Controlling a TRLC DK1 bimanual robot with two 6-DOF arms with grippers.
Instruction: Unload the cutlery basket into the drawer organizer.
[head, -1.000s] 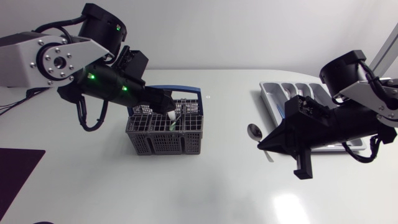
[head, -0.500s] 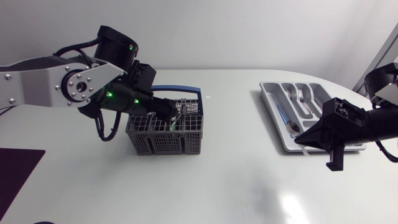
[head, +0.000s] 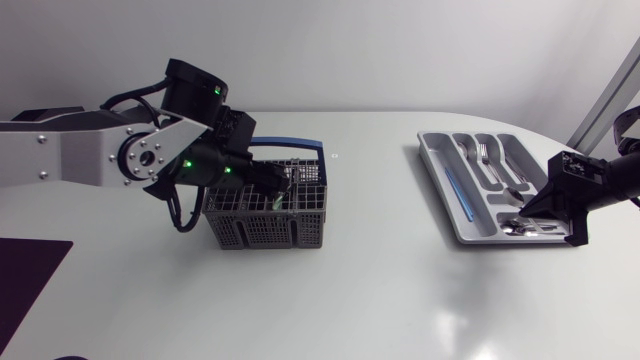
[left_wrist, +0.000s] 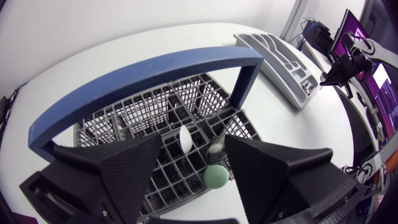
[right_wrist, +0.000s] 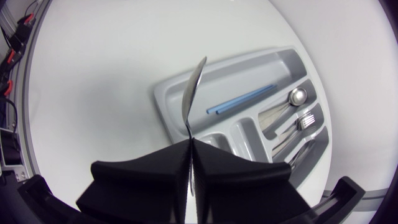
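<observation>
A white, smooth tabletop carries everything. The left arm, silver-grey with black joints, comes in from the side. Its matte black left gripper hangs just above a dark grey plastic mesh cutlery basket with a blue hoop handle, which stands left of the tabletop's middle. This gripper's two broad wedge fingers are spread wide and hold nothing. The right arm ends over a light grey moulded plastic drawer organizer, which lies well apart from the basket on the right side of the tabletop. The right gripper is closed almost completely, its fingers pinching a slim silver metal utensil. The utensil is seen edge-on and points out ahead over the organizer's long compartments. In the organizer lie a pair of thin blue sticks in one long slot, then a metal spoon and a metal fork in the neighbouring slots. Below the left gripper, a white oval handle end, a green rounded handle end and a grey metallic end stand up from the basket's grid cells.
</observation>
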